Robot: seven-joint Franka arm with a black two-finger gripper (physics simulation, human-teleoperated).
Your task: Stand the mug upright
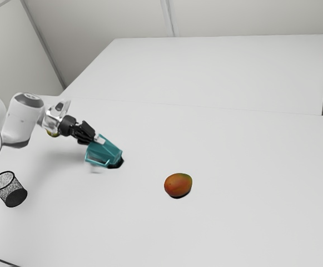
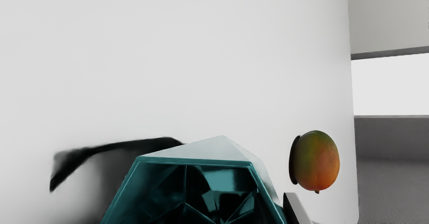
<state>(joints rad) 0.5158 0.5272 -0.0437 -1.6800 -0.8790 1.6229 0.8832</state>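
In the exterior view the black gripper (image 1: 92,137) is at the open end of the teal mug (image 1: 104,150), shut on its rim wall. The mug is tilted, its mouth toward the hand and its base end low near the table; the handle hangs on the side facing the exterior view's lower left, above its shadow. In the wrist view the gripper (image 2: 281,214) has one pale-backed finger outside the mug's wall; a dark shape lies just inside that wall. The faceted mouth of the mug (image 2: 197,162) faces the camera.
An orange-green mango (image 1: 178,184) lies on the white table (image 1: 250,194), toward the exterior view's right from the mug. A black mesh cup (image 1: 9,189) is tilted at the exterior view's lower left. A yellowish object (image 1: 52,133) is partly behind the arm.
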